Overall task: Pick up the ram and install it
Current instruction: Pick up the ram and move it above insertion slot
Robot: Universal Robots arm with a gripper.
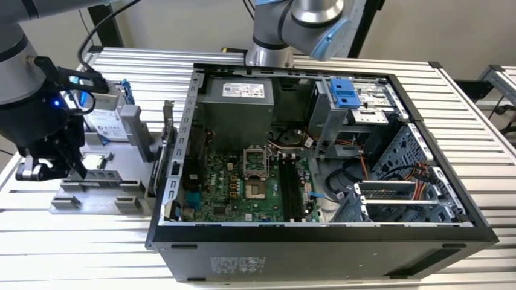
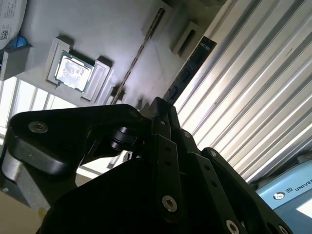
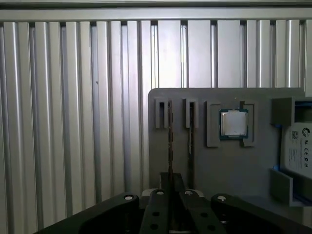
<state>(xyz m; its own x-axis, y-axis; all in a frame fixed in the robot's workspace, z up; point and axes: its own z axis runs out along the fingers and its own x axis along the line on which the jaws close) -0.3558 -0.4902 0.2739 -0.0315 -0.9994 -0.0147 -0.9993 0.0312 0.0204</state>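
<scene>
Presently, the computer case (image 1: 322,241) lies on its side with the panel off. The motherboard (image 1: 234,187) therefore faces up, and its long black slots (image 1: 289,187) can be reached from above. The slots look unfilled.

The arm (image 1: 32,103) stands at the exterior view's left of the case, its wrist turned down toward the grey tray (image 1: 81,205). The tray gives each part its own pocket, well apart, apparently to fix a pick-up place for every part. The hard drive (image 3: 297,151) sits in a blue frame at one end.

The gripper (image 3: 170,181) hangs low over the tray, lined up lengthwise with the ram (image 3: 170,136). The ram is held on edge in the fingers, lifted out of a narrow groove of the tray. The gripper is clamped on the ram.

A second stick (image 3: 190,136) stands on edge just beside the ram. The processor chip (image 3: 234,123) lies flat in a square pocket between the sticks and the drive.

Case and tray rest on a table (image 1: 81,254) of ribbed aluminium profiles. A second table (image 1: 499,78) of the same kind stands at the exterior view's right.
</scene>
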